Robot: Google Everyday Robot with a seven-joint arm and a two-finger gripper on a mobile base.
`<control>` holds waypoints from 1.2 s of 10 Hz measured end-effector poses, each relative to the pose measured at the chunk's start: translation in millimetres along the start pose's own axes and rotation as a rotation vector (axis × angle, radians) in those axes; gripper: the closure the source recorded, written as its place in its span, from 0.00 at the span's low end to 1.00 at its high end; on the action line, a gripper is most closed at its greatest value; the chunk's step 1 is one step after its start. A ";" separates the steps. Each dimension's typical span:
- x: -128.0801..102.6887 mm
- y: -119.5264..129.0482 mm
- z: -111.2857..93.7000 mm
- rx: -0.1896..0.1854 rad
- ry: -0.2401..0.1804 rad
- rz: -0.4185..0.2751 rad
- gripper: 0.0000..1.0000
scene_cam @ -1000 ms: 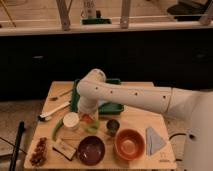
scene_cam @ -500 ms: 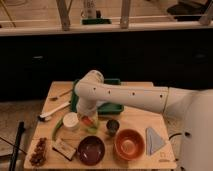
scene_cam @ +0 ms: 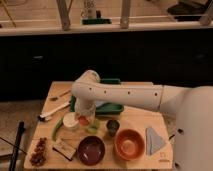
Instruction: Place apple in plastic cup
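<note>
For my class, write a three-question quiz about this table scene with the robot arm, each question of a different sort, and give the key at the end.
1. True or false: the gripper is above the table, left of its middle, by the plastic cup.
2. Multiple choice: which bowl lies nearest the metal cup? A. the orange bowl B. the dark purple bowl C. a blue bowl
3. Fill in: the small red-orange thing at the gripper is the ____.

Key: 1 true; 2 A; 3 apple.
</note>
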State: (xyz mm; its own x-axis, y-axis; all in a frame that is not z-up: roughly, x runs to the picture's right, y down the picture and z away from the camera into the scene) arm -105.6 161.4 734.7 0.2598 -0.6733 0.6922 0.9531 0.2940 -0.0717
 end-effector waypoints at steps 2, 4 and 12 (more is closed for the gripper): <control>1.3 -1.0 0.0 -0.005 0.002 0.000 0.20; 2.7 -1.0 -0.6 -0.006 0.003 0.001 0.20; 8.8 3.2 -5.3 0.001 0.003 -0.009 0.20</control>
State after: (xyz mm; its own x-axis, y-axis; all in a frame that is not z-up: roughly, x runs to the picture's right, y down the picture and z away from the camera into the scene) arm -99.4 152.8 736.8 0.2515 -0.6779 0.6908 0.9553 0.2885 -0.0647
